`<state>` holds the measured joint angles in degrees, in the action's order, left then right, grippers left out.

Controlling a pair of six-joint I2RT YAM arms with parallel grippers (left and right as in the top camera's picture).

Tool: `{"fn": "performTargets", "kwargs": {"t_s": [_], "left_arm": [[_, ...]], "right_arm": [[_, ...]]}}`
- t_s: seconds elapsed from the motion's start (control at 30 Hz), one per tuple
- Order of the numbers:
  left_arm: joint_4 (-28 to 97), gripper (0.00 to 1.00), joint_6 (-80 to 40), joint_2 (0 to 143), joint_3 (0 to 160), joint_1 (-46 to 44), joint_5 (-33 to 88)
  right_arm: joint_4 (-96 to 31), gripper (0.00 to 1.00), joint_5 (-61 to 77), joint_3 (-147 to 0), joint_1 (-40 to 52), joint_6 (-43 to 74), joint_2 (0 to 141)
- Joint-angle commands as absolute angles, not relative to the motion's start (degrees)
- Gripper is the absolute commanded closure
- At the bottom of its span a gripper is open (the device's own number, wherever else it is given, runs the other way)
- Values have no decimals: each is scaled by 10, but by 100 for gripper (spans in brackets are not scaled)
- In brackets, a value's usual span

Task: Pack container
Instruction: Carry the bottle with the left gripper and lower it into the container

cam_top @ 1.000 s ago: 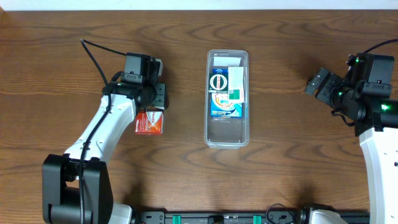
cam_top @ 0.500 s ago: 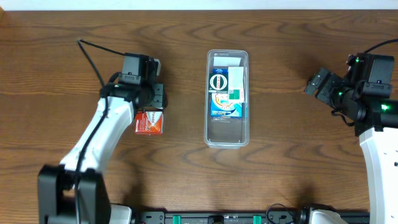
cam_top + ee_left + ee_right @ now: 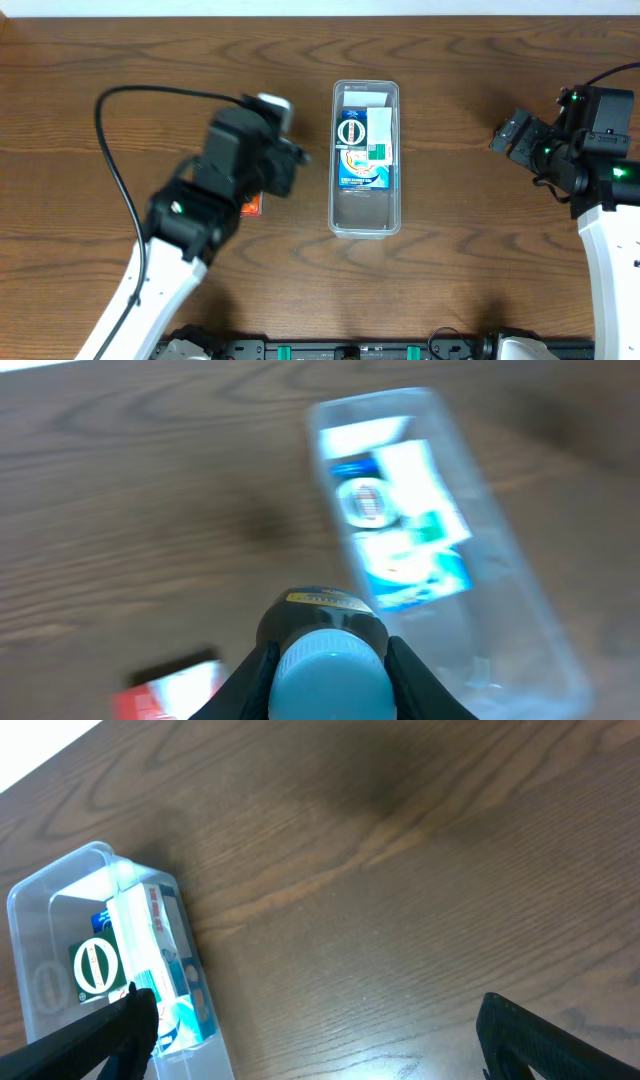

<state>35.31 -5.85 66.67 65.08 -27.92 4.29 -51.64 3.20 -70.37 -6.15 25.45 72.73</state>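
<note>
You have one clear container (image 3: 365,224) mid-counter. Inside it you can count one blue-and-white box (image 3: 362,160) and one white packet (image 3: 362,98) at its far end; any more is unclear. Left of it: one red box (image 3: 254,208) and one blue-capped bottle (image 3: 325,665).

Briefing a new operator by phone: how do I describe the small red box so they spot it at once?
Find the clear container at the middle of the wooden table. On its left-arm side, outside it, the small red box lies on the wood, mostly hidden under the left arm. It is the only red box; the boxes in the container are blue, white and green.
</note>
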Motion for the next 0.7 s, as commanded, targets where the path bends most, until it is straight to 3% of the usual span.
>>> {"fn": "performTargets", "kwargs": {"t_s": [0.0, 0.27, 0.67], "left_arm": [[351, 78, -125, 655, 670, -345, 7], [325, 78, -203, 745, 669, -464, -31], [225, 81, -308, 915, 669, -502, -96]], "right_arm": [[-517, 1, 33, -705, -64, 256, 726], [-517, 1, 33, -705, -64, 257, 726], [-517, 1, 33, -705, -64, 257, 726]]}}
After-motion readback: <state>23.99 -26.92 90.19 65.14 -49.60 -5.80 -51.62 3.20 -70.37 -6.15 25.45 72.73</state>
